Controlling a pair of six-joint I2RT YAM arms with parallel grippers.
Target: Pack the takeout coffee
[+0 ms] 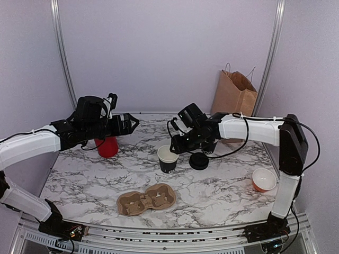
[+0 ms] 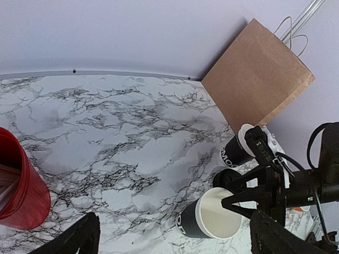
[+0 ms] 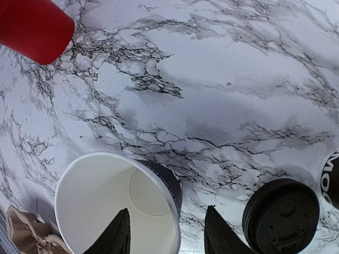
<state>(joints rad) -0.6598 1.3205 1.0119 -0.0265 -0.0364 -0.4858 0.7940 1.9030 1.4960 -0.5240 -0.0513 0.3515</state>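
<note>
Hanging over the cup point(image 3: 106, 196), the right claw point(image 3: 167, 211) is released. Its fingers point(image 3: 117, 235) stand apart, one above the cup's white inside and the other outside the black wall, with neither seen pressing the rim. The cup stands upright and uncovered on the worktop point(image 3: 222, 79), directly under the claw's tips. The lid point(image 3: 280, 217) lies flat on the worktop just beside the outer finger, close to the cup but apart from it. A second cup point(image 2: 234, 152), black with white print, sits a little past the lid, back beside the claw's wrist; whether it stands straight I cannot tell. The tray point(image 1: 146, 200), brown pulp with two wells, lies near the cup on the side toward the arm bases, not touching it. The red cup point(image 1: 107, 147) stands well ahead of the claw's tips, across the worktop. Above it hangs the left claw point(image 1: 135, 123), released wide, with nothing between its fingers. The bowl point(image 1: 264, 180), orange, sits well behind the right claw, near that arm's lower link. The bag point(image 1: 234, 95), brown paper, stands farthest off, by the back wall.
</note>
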